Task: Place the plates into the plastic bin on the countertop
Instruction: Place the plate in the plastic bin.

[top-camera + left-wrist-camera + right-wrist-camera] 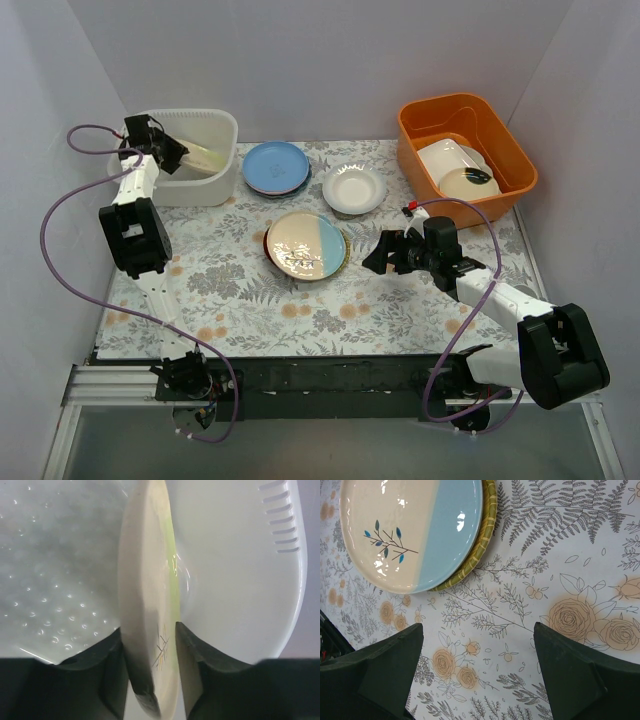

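Glazed ceramic, the cream plate looks stiff, slick and easy to chip, and probably weighty for its thin edge, so the rim seems the one sensible place to take hold. It stands on edge inside the plastic bin, at the upper left of the overhead view. The left jaws sit close against both faces of its rim; whether they press it or merely flank it cannot be told. The right jaws gape wide and empty above the bench, just right of the cream-and-blue plate, which lies stacked on another mid-frame. A blue plate and a small white plate lie above it in the frame. The printed bench is flat and smooth, with plain pale walls on three sides; a plate lying flat on it likely offers little lip to get under
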{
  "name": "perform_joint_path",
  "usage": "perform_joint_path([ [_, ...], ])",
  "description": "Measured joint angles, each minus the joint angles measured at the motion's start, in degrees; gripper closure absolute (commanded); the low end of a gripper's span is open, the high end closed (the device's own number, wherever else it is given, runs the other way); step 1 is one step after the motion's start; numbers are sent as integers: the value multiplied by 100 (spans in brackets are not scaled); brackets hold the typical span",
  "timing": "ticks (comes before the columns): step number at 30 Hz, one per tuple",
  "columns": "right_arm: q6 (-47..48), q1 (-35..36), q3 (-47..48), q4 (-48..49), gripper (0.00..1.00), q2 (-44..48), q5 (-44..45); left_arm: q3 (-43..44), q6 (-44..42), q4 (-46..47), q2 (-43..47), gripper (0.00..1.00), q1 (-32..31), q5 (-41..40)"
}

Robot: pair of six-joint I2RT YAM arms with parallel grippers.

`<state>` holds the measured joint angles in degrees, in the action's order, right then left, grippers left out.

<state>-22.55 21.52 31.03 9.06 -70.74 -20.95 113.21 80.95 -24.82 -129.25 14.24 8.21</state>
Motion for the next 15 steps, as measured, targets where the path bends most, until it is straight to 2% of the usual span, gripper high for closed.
perform_joint_path([
  [6,-15,0,0,2,2,26,-2,249,-142,-284,-85,45,11,-98],
  [15,-15,0,-11,11,2,59,-57,258,-348,-621,-85,39,11,-146],
])
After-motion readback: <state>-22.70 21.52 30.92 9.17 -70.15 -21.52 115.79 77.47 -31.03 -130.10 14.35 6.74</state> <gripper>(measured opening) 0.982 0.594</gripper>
